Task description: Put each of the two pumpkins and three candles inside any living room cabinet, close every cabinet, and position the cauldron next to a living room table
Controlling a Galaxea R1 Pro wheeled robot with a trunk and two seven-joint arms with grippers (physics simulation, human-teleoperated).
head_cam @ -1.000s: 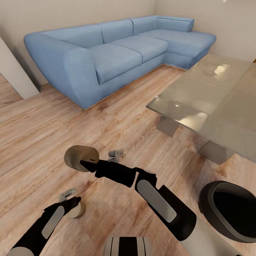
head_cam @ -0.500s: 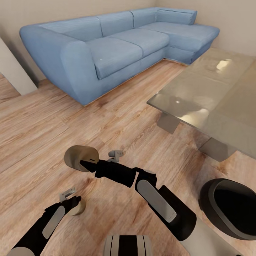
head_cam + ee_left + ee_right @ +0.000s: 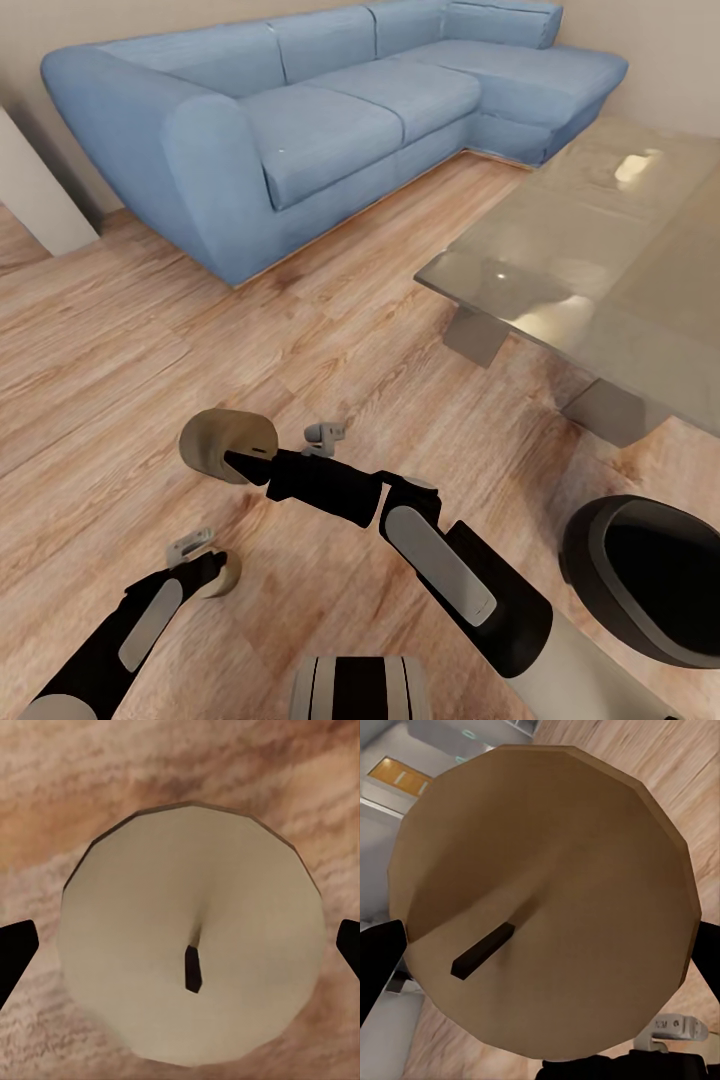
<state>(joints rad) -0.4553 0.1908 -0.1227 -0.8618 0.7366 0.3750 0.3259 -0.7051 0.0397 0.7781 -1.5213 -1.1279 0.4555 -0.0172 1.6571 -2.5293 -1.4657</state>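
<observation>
While your right gripper [image 3: 243,462] pinched one candle [image 3: 228,445] lying sideways, your left gripper [image 3: 212,570] was open around another candle [image 3: 224,575], wick facing its camera.

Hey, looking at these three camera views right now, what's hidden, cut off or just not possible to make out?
- Glossy black round-bellied cauldron: head view, cut by the right edge, feet hidden.
- Glossy grey coffee table: head view, far side cut by the right edge.
- Pale beige candle at the left gripper: head view, mostly hidden by the arm.
- Tan candle in the right gripper: right wrist view, its sides and the finger contact are hidden behind its own top.
</observation>
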